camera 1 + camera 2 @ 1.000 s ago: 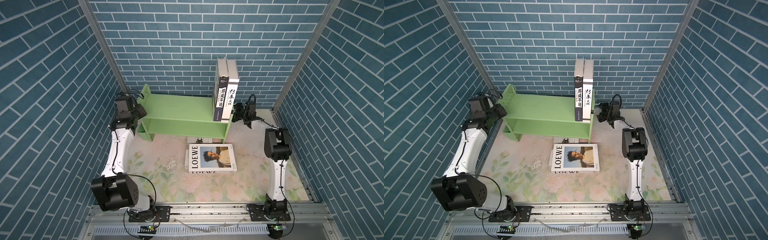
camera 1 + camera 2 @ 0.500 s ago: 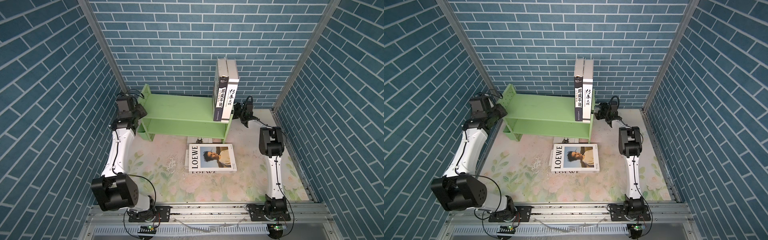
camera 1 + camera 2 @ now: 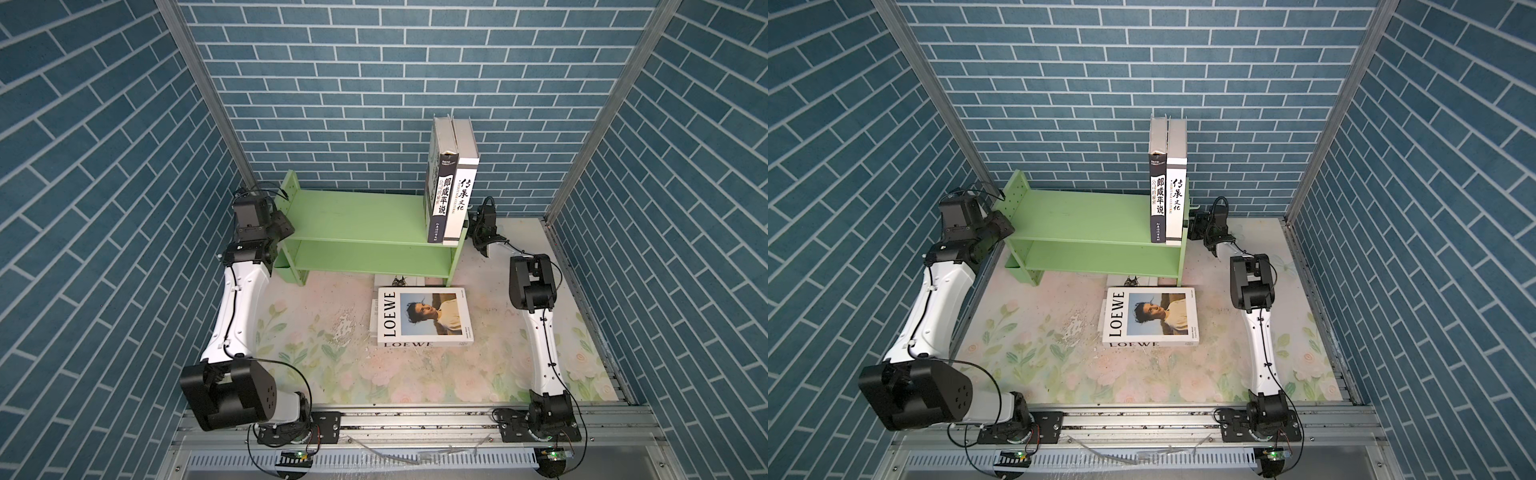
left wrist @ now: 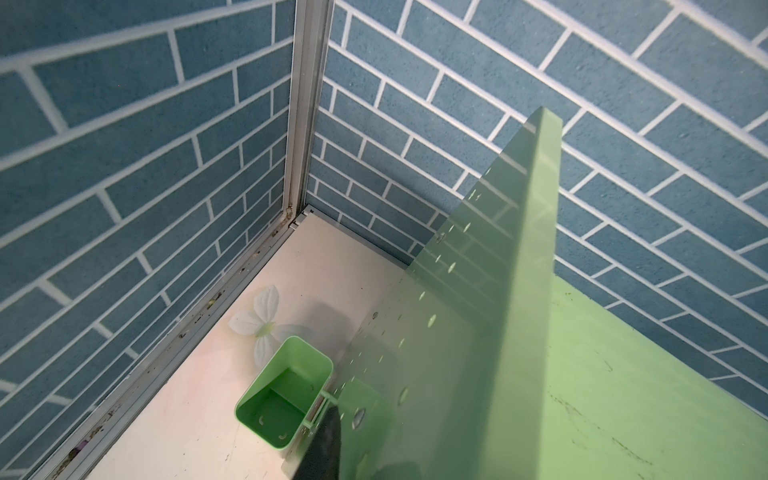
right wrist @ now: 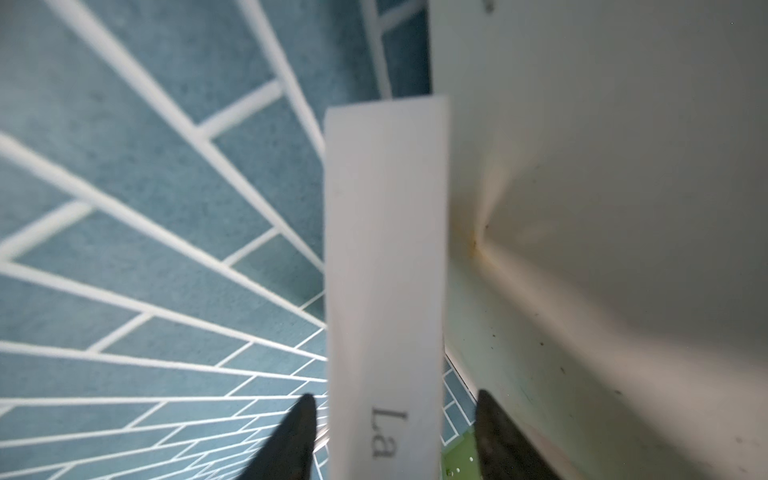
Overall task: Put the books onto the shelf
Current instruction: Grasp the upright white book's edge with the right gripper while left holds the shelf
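Observation:
Two books stand upright at the right end of the green shelf [image 3: 357,216]: a black-spined book [image 3: 442,195] and a white-spined book [image 3: 462,199]. A LOEWE book [image 3: 424,318] lies flat on the floor in front of the shelf. My left gripper [image 3: 282,226] is at the shelf's left side panel [image 4: 457,332], slightly open. One dark finger [image 4: 324,440] lies against the panel's outer face. My right gripper [image 5: 395,395] sits beside the shelf's right end [image 3: 1183,249]. Its jaws stand on either side of a narrow white strip [image 5: 386,249] printed "La", with a small gap on each side.
A small green cup [image 4: 286,403] hangs on the outside of the shelf's left panel. A dark printed picture and a white edge [image 3: 384,279] show under the shelf's front. Blue brick walls [image 3: 374,83] close in behind and on both sides.
The right arm's elbow has shifted left and its gripper has come nearer the shelf's right end. The left arm and the books have not moved.

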Tool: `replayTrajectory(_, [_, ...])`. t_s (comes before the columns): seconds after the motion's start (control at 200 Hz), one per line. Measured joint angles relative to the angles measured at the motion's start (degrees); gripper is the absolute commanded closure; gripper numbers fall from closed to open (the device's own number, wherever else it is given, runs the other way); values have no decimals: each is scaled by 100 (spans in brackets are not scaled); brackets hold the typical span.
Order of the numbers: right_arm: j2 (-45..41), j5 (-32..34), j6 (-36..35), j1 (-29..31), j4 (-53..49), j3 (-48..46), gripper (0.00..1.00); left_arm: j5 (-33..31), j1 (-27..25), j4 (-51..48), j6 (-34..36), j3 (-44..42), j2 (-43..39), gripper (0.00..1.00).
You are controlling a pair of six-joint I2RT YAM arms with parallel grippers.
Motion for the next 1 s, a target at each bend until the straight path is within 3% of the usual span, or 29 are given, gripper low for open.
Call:
replayTrajectory(0.095, [2,42,175,9,273,-68,69,4,0,-9,-76,-59,-63,70])
replayTrajectory(0.18, [0,66,387,15,492,-208,74,11,0,-11,-184,-105,-114,69])
replayTrajectory(0.45, [-162,247,883,33,1043,-802,74,72,4,-59,-498,-153,-199,63])
replayTrajectory(0.715, [-1325,1384,896,52,1543,-2267,74,223,2,-153,-614,-153,-254,43])
replayTrajectory(1.0, [-2306,2356,721,44,1871,-2796,73,374,0,-146,-629,-153,-280,23])
